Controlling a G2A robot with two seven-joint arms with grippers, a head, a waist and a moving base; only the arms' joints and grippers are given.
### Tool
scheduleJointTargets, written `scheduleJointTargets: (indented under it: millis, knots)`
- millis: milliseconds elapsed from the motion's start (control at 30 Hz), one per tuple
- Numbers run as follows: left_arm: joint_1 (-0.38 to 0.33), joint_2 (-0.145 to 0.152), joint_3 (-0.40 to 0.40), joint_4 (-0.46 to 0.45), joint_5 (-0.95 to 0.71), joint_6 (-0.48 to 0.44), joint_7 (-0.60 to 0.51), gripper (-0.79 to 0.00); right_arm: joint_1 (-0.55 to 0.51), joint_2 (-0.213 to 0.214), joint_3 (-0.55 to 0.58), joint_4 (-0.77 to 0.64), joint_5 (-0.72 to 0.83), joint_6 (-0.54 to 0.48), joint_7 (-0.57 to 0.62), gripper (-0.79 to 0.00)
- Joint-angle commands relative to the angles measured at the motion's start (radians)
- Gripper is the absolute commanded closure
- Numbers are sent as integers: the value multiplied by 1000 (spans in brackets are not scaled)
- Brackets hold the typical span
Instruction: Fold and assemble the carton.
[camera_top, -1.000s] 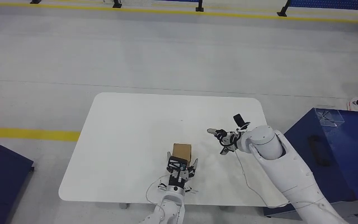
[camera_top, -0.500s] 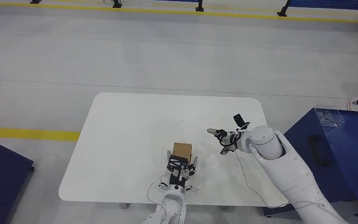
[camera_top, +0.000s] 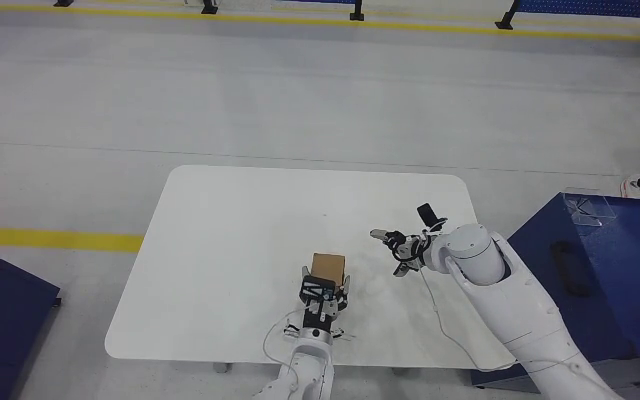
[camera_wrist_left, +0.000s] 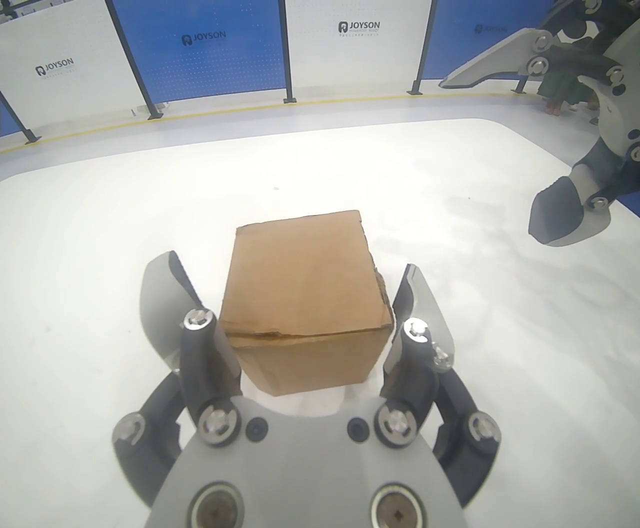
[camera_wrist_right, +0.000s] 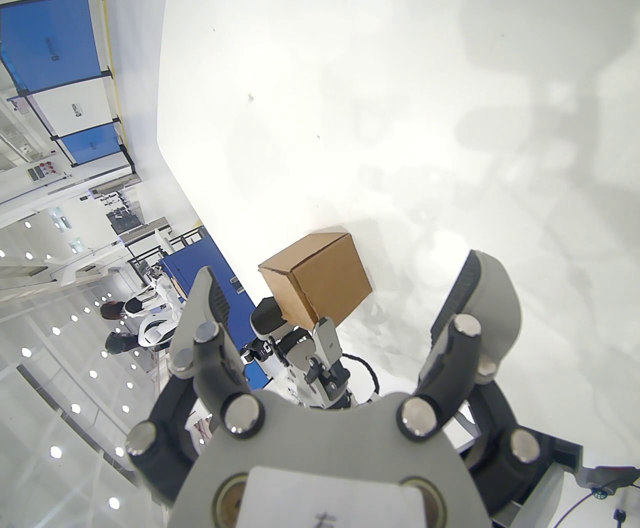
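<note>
The carton (camera_top: 327, 267) is a closed brown cardboard box on the white table (camera_top: 230, 230), near the front edge. My left gripper (camera_top: 322, 291) comes at it from the front. In the left wrist view its fingers (camera_wrist_left: 167, 295) stand on both sides of the carton (camera_wrist_left: 305, 295) at the near end, but my left gripper (camera_wrist_left: 292, 280) is not yet shut on it. My right gripper (camera_top: 388, 240) hangs open over the table to the carton's right, apart from it. The right wrist view has my right gripper (camera_wrist_right: 345, 272) open clear of the carton (camera_wrist_right: 320, 280), with nothing between its fingers.
The table's front edge (camera_top: 300, 358) lies just behind my left gripper. A blue cabinet (camera_top: 580, 260) stands off the table's right side. Bare tabletop stretches to the left and the back of the carton.
My left gripper and the carton have shifted together slightly to the right. The right arm has kept still.
</note>
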Motion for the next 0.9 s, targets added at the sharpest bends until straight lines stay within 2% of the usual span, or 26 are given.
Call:
scheduleJointTargets:
  millis: [0, 167, 233, 300, 333, 533, 667, 733, 767, 800, 867]
  knots:
    - [0, -2, -4, 3, 1, -2, -1, -668, 0, 0, 0, 0, 0, 0, 0, -785]
    - [-1, -8, -11, 9, 9, -6, -5, -603, 0, 0, 0, 0, 0, 0, 0, -785]
    - [-1, -10, -14, 10, 13, -8, -7, -468, 0, 0, 0, 0, 0, 0, 0, -785]
    - [-1, -12, -17, 12, 18, -9, -8, -437, 0, 0, 0, 0, 0, 0, 0, -785]
    - [-1, -13, -19, 14, 23, -8, -10, -391, 0, 0, 0, 0, 0, 0, 0, -785]
    - [-2, -18, -30, 12, 35, -23, -13, -354, 0, 0, 0, 0, 0, 0, 0, -785]
    - [11, -10, -67, -39, 21, -80, 24, -332, 0, 0, 0, 0, 0, 0, 0, -785]
    - [38, -4, -105, -117, -77, -207, 57, -329, 0, 0, 0, 0, 0, 0, 0, -785]
    - [50, 4, -134, -143, -103, -262, 80, -305, 0, 0, 0, 0, 0, 0, 0, -785]
    - [63, 11, -161, -171, -136, -329, 99, -246, 0, 0, 0, 0, 0, 0, 0, -785]
    - [95, 23, -222, -223, -260, -489, 120, -209, 0, 0, 0, 0, 0, 0, 0, -785]
